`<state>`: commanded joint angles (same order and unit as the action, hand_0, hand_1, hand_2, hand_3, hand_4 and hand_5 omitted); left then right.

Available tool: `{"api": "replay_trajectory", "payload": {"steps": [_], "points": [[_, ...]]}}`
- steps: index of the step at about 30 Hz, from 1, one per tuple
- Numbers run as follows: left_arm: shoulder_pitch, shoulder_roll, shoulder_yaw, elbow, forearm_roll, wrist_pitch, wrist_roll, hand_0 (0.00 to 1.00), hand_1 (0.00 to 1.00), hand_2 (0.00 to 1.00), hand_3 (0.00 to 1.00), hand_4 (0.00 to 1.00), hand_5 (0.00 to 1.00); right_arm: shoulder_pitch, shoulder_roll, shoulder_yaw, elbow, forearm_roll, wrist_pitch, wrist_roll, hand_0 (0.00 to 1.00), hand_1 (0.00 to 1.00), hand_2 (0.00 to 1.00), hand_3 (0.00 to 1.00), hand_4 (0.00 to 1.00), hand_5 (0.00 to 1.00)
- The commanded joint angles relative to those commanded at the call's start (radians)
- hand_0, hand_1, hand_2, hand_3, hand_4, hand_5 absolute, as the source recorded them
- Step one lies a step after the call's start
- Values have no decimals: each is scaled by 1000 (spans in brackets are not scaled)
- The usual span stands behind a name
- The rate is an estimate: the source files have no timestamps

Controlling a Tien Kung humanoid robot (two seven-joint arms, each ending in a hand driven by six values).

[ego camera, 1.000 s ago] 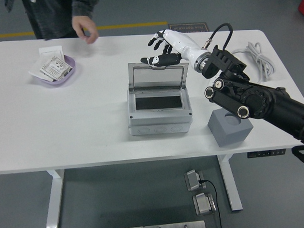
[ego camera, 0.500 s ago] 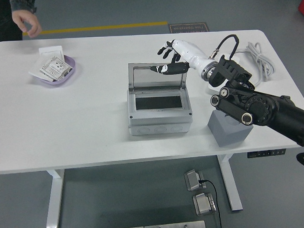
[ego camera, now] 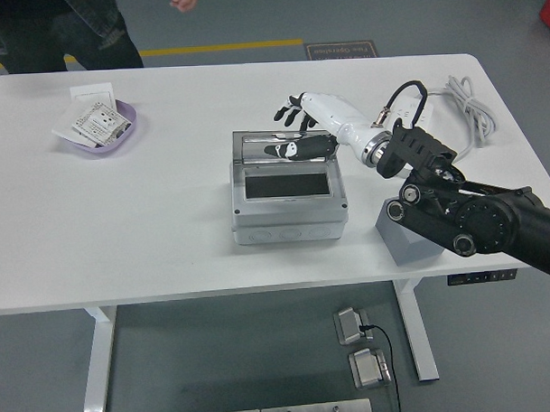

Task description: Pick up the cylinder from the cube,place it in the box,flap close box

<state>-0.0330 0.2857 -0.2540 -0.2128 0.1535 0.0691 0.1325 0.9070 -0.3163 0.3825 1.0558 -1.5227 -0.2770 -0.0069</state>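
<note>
A grey box (ego camera: 287, 198) sits mid-table with its clear hinged lid (ego camera: 287, 146) tipped forward, partly lowered over the dark opening. My right hand (ego camera: 295, 131), white with black fingertips, rests spread on the lid's top edge, thumb lying behind the clear lid. It holds nothing. The grey cube (ego camera: 404, 240) stands to the right of the box, largely hidden under my black right forearm (ego camera: 465, 219). The cylinder is not visible; the inside of the box looks dark. My left arm is out of view.
A purple bowl (ego camera: 101, 126) with paper packets sits at the far left, a white card behind it. A coiled white cable (ego camera: 466, 109) lies at the far right. A person (ego camera: 56, 28) stands beyond the table's far left edge, hands off the table.
My right hand has pushed the lid forward and down from upright. The person's hand has drawn back from the table's far edge.
</note>
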Motion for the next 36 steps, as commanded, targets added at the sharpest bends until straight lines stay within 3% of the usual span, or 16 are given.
{"api": "replay_trajectory", "payload": {"steps": [14, 36], "points": [[5, -2, 9, 1, -7, 0, 1, 626, 649, 611, 627, 651, 184, -59, -60, 44, 151, -95, 22, -56, 494, 432, 607, 655, 905, 620], [10, -5, 11, 0, -8, 0, 1, 626, 649, 611, 627, 650, 184, -115, -70, 46, 164, -89, 25, -61, 445, 420, 615, 657, 904, 623]]}}
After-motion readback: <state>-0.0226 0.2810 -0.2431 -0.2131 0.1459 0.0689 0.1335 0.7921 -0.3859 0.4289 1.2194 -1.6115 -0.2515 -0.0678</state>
